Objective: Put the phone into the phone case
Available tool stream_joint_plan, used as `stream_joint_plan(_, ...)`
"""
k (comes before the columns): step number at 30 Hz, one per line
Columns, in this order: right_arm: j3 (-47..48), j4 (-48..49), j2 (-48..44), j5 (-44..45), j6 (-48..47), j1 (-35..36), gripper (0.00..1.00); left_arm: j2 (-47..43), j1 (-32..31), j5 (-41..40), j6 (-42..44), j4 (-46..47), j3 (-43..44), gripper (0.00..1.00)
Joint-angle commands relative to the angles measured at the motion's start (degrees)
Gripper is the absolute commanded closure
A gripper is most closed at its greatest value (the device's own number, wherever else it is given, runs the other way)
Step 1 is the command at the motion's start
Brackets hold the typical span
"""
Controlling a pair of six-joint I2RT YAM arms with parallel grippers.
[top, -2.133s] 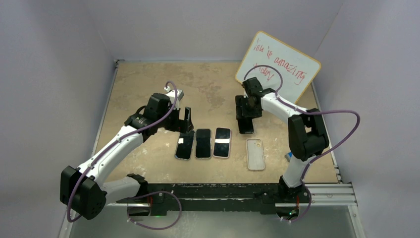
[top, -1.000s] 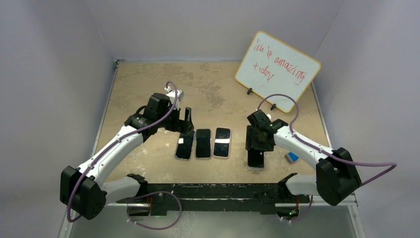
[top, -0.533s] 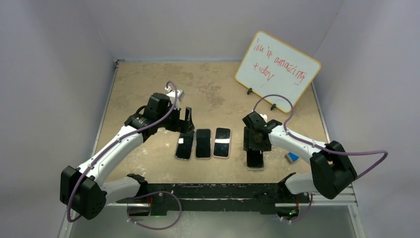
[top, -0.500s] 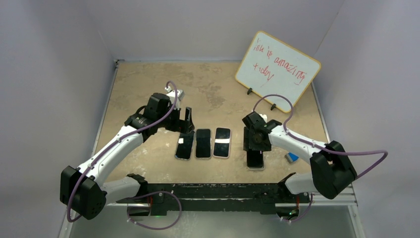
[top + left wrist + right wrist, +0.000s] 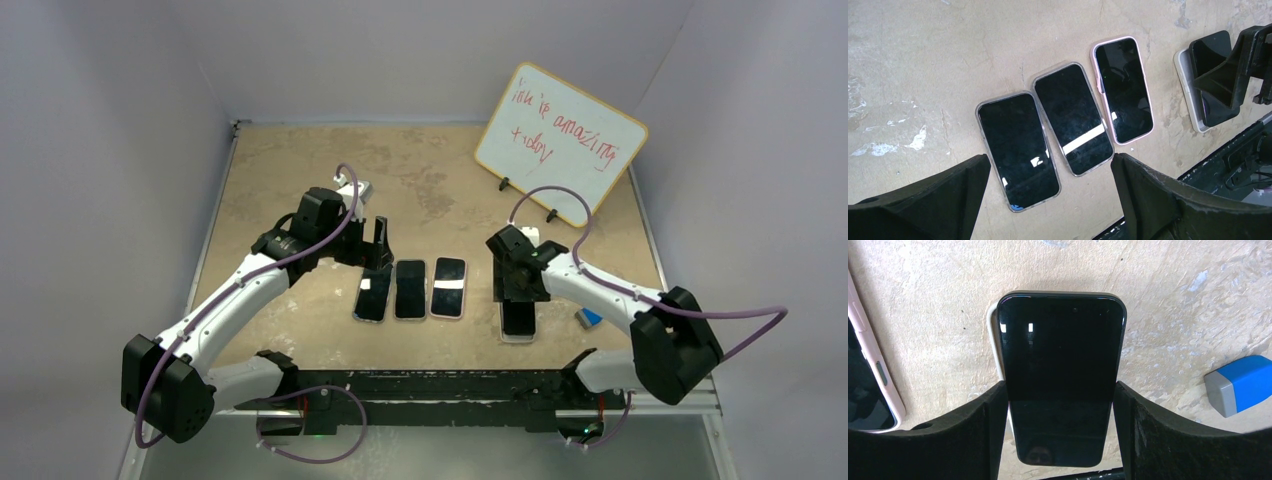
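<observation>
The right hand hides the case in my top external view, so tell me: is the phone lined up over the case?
Observer: Not squarely. In the right wrist view the white phone case shows only as a strip along one long edge and one corner of the black phone.
Operator: How is the phone held?
Observer: The right hand grips it by its two long edges, with the screen facing the wrist camera.
Operator: Is the left hand holding anything?
Observer: No. The left wrist view shows the left hand open and empty above the three phones lying in a row.
</observation>
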Motion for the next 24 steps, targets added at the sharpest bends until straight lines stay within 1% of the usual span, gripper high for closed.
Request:
stream_joint_plan(1, 2.02, -0.71, 0.72, 0.79, -0.24, 1.46, 0.46, -0.06, 0.01, 1.10, 0.90, 2.14, -0.02, 0.01)
stream_joint_plan(6, 2.54, -1.41, 2.60, 1.06, 0.04, 2.37, 0.33, -0.66, 0.03, 0.54, 0.90, 1.93, -0.20, 0.01)
stream_joint_plan(11, 3.20, -3.38, 1.90, 2.31, 2.19, 2.57, 0.12, -0.87, -0.01, 0.46, 0.90, 1.94, -0.22, 0.01)
stream_joint_plan(12, 3.23, -4.03, 1.05, 2.85, 3.16, 2.58, 0.10, -0.85, 0.02, 0.40, 0.84, 1.94, -0.24, 0.01)
stream_joint_plan(15, 3.16, -5.49, -2.12, 2.88, 5.93, 2.64, 0.05, -0.85, 0.03, 0.40, 0.82, 2.03, -0.27, 0.01)
stream_joint_plan(19, 1.65, -5.30, -5.27, 2.49, 7.67, 2.30, 0.05, -0.31, -0.02, 1.96, 0.62, 2.62, -0.61, 0.02)
stream_joint_plan(22, 1.29, -4.60, -5.00, 1.38, 7.32, 1.41, 0.06, 0.38, -0.02, 5.86, -0.58, 4.22, -0.79, 0.04)
stream_joint_plan(24, 0.83, -3.96, -4.55, 0.69, 6.78, 0.17, 0.04, 0.99, -0.09, 8.90, -2.04, 5.45, -0.75, 0.06)
